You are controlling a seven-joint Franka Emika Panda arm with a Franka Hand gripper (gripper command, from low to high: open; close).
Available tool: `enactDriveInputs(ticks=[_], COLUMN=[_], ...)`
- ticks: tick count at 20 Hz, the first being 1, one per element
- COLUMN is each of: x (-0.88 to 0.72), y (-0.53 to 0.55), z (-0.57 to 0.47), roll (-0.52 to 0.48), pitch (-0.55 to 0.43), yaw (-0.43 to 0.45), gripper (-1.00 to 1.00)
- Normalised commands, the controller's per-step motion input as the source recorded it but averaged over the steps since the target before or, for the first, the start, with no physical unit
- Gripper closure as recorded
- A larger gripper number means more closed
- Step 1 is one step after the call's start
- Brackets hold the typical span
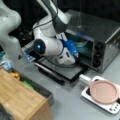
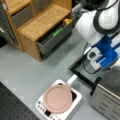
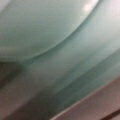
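Teal bowl in toaster oven, gripper reaching inside.

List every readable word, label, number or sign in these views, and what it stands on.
None can be read.
Hotplate front panel: small dark control marks, too blurred to read.
Toaster oven: three dark knobs, no legible markings.
Wrist view: only a pale green bowl, no text.
The claw does not show.
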Motion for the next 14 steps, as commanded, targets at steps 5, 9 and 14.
enactDriveInputs(ticks=[5,9,14], x=[0.18,0.18,0.18], y=[-0.03,-0.05,-0.09], z=[-0.06,-0.05,-0.03], roll=[0.045,0.060,0.059], pitch=[-0.019,-0.006,-0.025], yaw=[-0.043,-0.032,0.001], gripper=[1.00,1.00,1.00])
